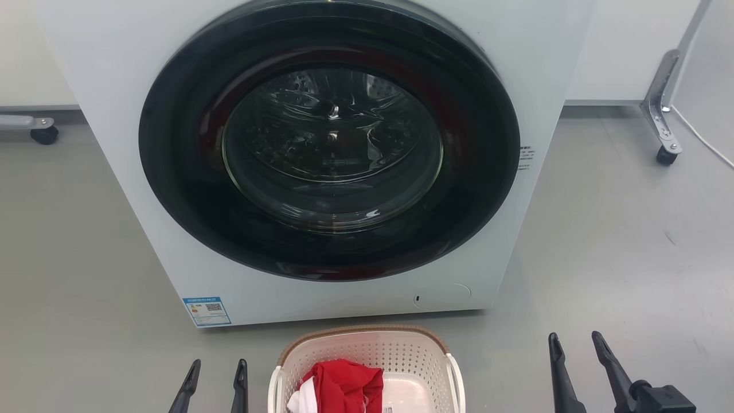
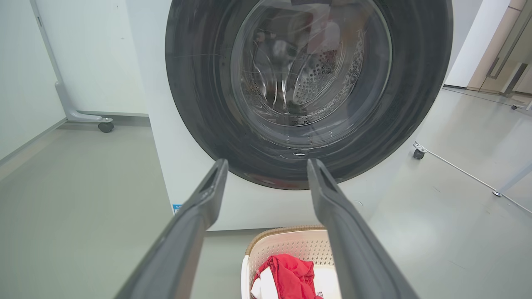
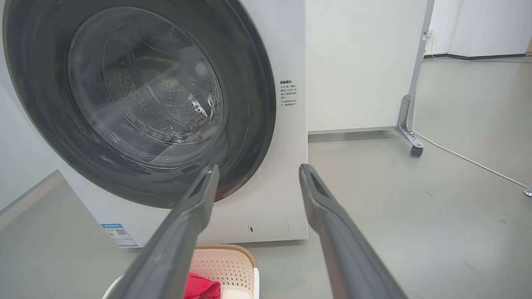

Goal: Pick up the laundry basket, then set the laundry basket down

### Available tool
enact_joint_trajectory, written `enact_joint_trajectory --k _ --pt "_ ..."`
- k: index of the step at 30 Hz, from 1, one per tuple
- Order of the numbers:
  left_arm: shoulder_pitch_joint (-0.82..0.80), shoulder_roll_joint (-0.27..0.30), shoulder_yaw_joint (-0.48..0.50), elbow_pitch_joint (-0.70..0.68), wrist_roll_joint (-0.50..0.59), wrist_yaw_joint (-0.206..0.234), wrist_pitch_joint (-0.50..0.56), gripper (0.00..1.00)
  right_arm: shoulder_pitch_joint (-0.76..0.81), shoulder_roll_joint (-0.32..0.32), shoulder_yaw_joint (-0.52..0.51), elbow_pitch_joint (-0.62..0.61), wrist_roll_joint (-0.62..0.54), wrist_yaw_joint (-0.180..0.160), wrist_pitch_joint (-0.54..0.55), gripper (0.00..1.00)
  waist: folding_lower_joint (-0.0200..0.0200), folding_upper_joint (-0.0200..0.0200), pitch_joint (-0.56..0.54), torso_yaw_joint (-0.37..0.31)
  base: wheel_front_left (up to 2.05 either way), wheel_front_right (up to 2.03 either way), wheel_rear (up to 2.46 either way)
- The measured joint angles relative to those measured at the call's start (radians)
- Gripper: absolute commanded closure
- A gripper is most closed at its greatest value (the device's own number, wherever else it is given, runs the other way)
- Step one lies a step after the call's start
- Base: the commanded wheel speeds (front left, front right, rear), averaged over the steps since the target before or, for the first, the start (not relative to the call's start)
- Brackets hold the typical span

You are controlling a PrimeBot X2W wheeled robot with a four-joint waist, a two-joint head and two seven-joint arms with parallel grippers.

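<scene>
The laundry basket [image 1: 367, 350] stands on the grey floor at the bottom centre of the head view, just in front of the washer. It is cream-white and perforated, with a brown rim and white side handles, and holds red and white cloth [image 1: 344, 387]. My left gripper [image 1: 217, 367] is open a little to the basket's left, apart from it. My right gripper [image 1: 575, 340] is open further off to the basket's right. The basket [image 2: 291, 245] lies below the open left gripper [image 2: 268, 166], and the basket [image 3: 224, 265] lies low left of the open right gripper [image 3: 257, 171].
A white front-loading washer [image 1: 114, 143] with a shut dark round door [image 1: 330, 140] rises directly behind the basket. Wheeled metal frame legs stand at the far left [image 1: 40, 129] and far right [image 1: 662, 120]. A white cable [image 1: 705, 143] runs along the floor at the right.
</scene>
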Motion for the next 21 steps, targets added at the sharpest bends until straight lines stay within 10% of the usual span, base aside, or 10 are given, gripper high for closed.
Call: enact_joint_trajectory --k 20,21 --pt "0.036 -0.045 0.047 -0.053 0.059 0.0 0.066 0.0 0.018 0.016 -0.036 -0.023 -0.034 0.0 0.0 0.0 0.0 0.0 0.003 0.005 0.0 0.0 0.0" --pt "0.036 -0.047 0.049 -0.056 0.062 0.0 0.07 1.0 0.018 0.017 -0.036 -0.024 -0.035 0.0 0.0 1.0 0.0 0.0 0.004 0.006 0.0 0.0 0.0"
